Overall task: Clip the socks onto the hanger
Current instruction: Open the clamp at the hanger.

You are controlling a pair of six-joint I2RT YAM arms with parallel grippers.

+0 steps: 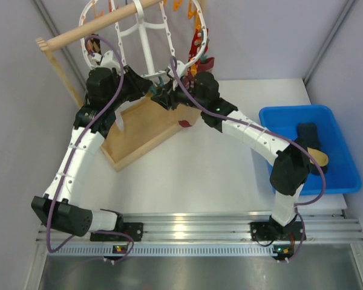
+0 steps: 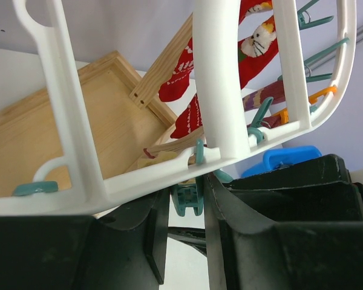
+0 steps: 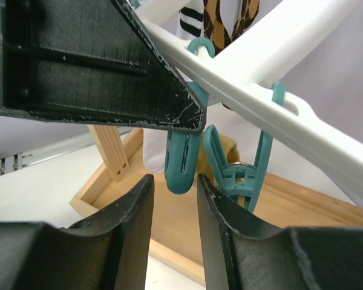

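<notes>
Blue plastic bin [image 1: 272, 115] sits at the right edge of the white surface [image 1: 199, 175]. It holds a dark sock [image 1: 307, 130] and, closer to the near edge, a tan-yellow sock [image 1: 318, 158] (the right arm's elbow covers part of the bin's left wall). Toward the far left corner a shallow wooden tray [image 1: 139, 139] lies flat, with a wooden rod [image 1: 91, 30] slanting above it. The hanger [image 1: 146, 36], a white oval frame with crossbars, hangs over the far edge, orange and teal clips along its rim. A red sock [image 2: 254, 48] printed with a cat's face hangs from it, and a leopard-patterned sock [image 3: 230, 18] too. Both hands meet under the hanger's near rim. The left hand [image 2: 186, 199] has a teal clip [image 2: 187, 202] between its fingers, which stand close on either side; whether they squeeze it I cannot tell. The right hand [image 3: 174, 181] is released, its fingers a little apart, with a teal clip's lower end dipping into the gap
</notes>
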